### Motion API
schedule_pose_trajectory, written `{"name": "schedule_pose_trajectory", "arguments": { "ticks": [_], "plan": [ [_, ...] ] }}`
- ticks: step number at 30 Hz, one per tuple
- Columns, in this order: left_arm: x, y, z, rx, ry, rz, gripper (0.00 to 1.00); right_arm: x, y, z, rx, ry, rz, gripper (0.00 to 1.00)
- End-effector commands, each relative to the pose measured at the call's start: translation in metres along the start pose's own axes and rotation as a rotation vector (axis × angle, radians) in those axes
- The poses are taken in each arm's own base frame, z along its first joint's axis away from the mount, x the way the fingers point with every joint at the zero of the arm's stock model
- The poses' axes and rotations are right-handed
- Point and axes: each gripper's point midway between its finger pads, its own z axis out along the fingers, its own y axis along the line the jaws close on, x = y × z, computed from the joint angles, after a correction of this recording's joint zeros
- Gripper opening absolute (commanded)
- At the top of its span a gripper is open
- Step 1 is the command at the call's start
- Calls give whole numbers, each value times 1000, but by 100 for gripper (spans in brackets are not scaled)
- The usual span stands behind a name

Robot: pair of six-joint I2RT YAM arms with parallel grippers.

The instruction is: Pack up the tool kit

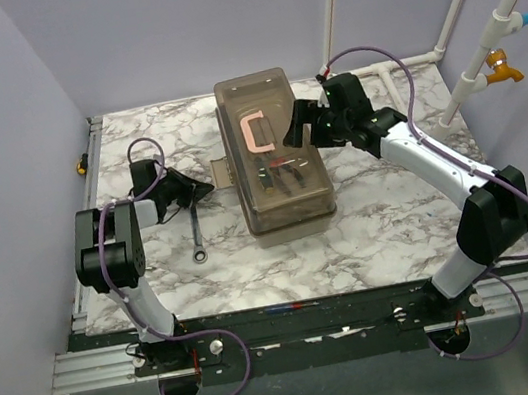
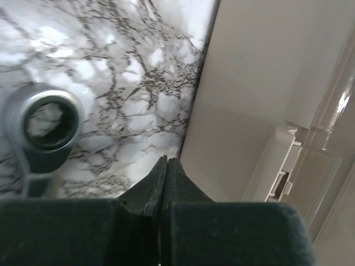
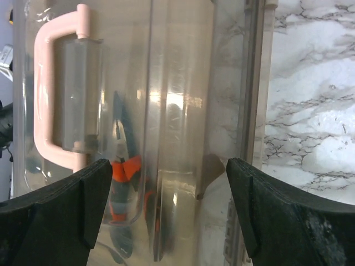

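Note:
The beige-grey toolbox stands mid-table with its smoky lid down and its pink handle on top. Pliers with orange and blue grips show through the lid beside the handle. A ring wrench lies on the table left of the box; its ring end shows in the left wrist view. My left gripper is shut and empty, low by the box's left wall, its tips together. My right gripper is open just above the lid's right side.
A latch flap sticks out from the box's left side. White pipes with a yellow valve stand at the back right. A yellow clamp sits on the left edge. A red-blue pen lies along the front rail.

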Motion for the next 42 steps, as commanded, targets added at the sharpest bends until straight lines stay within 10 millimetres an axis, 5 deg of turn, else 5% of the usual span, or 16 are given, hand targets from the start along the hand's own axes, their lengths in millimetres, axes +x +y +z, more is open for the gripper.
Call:
{"name": "schedule_pose_trajectory", "arguments": {
  "ticks": [1, 7, 13, 29, 42],
  "plan": [
    [9, -33, 19, 116, 65, 24, 0, 6, -7, 5, -14, 13, 34, 89],
    [21, -55, 37, 227, 150, -22, 0, 9, -13, 8, -25, 21, 61, 69],
    [19, -75, 43, 374, 211, -82, 0, 8, -7, 7, -51, 24, 54, 65],
    [20, -128, 1, 589, 211, -44, 0, 15, -8, 11, -60, 59, 32, 63],
    [20, -103, 12, 43, 59, 241, 0, 19, -15, 15, -27, 85, 28, 62]
  ]
}}
